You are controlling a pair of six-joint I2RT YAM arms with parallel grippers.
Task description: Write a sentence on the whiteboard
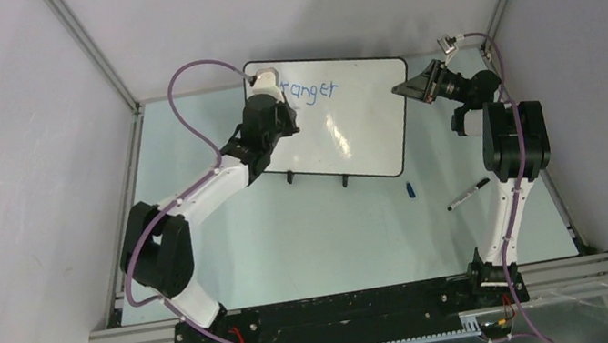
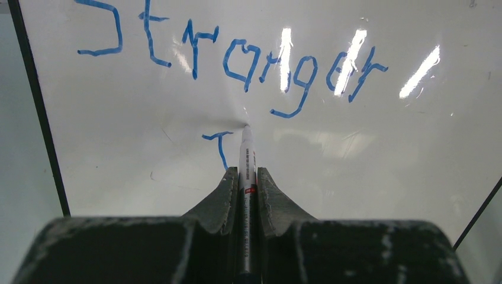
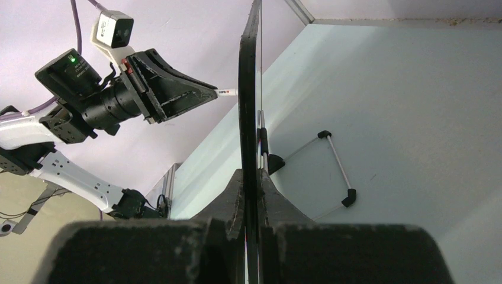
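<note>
Touching the whiteboard (image 2: 367,177) under the word "Stranger" (image 2: 237,59), a marker (image 2: 247,151) is clamped by the left gripper (image 2: 247,177); its edge, by the right gripper (image 3: 251,176).

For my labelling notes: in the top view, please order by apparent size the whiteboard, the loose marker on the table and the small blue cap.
1. whiteboard, largest.
2. loose marker, thin but long.
3. blue cap, smallest.
All sit on the table, so nearness hardly matters.
</note>
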